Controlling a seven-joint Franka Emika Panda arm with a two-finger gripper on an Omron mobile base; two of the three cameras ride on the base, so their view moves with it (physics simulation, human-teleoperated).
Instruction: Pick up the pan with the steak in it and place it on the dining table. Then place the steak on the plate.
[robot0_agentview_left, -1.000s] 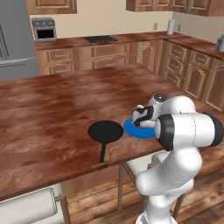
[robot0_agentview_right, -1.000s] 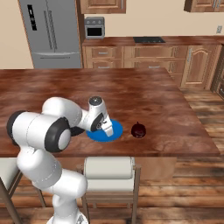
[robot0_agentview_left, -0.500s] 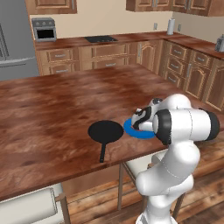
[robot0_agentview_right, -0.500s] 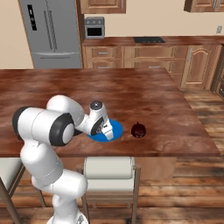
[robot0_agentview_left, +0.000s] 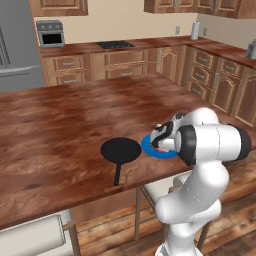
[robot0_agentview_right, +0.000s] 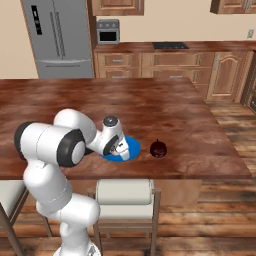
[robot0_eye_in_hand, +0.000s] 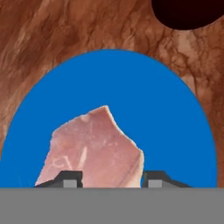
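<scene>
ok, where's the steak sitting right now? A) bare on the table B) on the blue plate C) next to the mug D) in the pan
B: the hand view has the steak lying on the blue plate between the claw tips, and the pan on the dining table is bare.

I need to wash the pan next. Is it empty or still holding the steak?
Empty. The pan sits bare on the dining table; the steak lies over the plate.
</scene>
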